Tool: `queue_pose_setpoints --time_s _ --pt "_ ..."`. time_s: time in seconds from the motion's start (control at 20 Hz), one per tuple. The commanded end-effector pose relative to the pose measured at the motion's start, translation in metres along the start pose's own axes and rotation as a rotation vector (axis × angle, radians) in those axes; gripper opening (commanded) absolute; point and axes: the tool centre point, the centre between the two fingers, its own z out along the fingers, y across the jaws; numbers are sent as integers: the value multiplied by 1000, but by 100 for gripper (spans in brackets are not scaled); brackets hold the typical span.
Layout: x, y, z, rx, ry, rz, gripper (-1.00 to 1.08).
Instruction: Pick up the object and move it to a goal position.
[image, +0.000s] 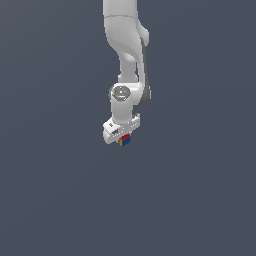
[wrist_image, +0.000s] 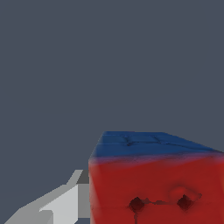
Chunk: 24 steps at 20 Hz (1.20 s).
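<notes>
Grey backdrop; cube (image: 125, 140) (tiny) directly under hand (image: 123, 138).

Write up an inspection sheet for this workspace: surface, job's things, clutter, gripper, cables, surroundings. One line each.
Surface: a plain dark grey-blue ground fills both views; no table edge or markings seen.
Job's things: the cube, tiny, with red, blue and yellow faces, sits at the tip of the gripper; the wrist view shows its red face below a blue one at close range.
Clutter: nothing seen.
Gripper: the white gripper points downward with the cube between its fingers, apparently shut on it; one light finger lies against the cube's side.
Cables: a dark strip runs along the arm; whether it is a cable cannot be told.
Surroundings: nothing seen; no goal marker visible.
</notes>
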Motion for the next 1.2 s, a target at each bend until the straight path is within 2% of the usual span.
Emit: queue_pose_setpoints --time_s 0.0,0.35,0.6,0.85,1.15 --pt "0 -1 1 1 0 -1 -100" --pt "0 0 0 0 0 0 -100" --pt "12 -3 -4 0 0 0 -100" --pt "37 -8 -13 0 0 0 -100" --pt "82 -17 -28 0 0 0 -100"
